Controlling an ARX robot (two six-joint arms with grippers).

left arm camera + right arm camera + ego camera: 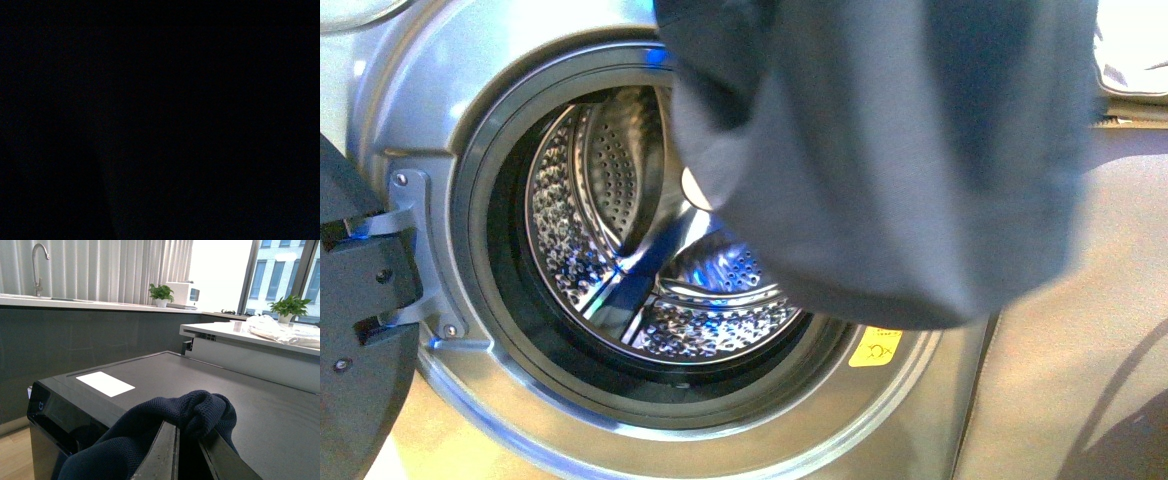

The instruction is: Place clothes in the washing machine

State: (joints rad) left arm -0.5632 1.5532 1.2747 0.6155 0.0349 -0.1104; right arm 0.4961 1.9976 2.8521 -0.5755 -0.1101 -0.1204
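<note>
Clamped in the right gripper (187,434), between two dull metal fingers (162,452) drawn narrow on a bunched knot of the clothes (200,407). Navy, waffle-knit up close, soft and limp, spilling down past the fingers.

Behind that knot, a flat matte dark-grey appliance top (210,372) bearing a blank white rectangular label (105,384), above a glossy black front panel (60,420) with a small pale logo too tiny to read. Further back, a pale counter (100,304) with a curved chrome faucet (39,262), a leafy potted plant (161,292) and a crumpled white cloth (280,327).

Nothing to tell from the left wrist view: dark. No telling how the left gripper stands.

From the front, draped as a smooth grey-blue sheet before the upper right of the porthole (640,250) of the washing machine (440,80), outside the opening, hiding the porthole's right edge. Within the porthole, a shiny perforated steel drum (605,165) ringed by a dark rubber gasket (510,290). Around it, brushed silver-grey casing. Just below and right of the porthole, a yellow sticker (875,347) with scrawled marks, not legible. Left of the porthole, a grey hinge bracket (415,215) with screw heads, carrying a black door (355,350). Right of the porthole, a plain taupe cabinet (1080,350).
</note>
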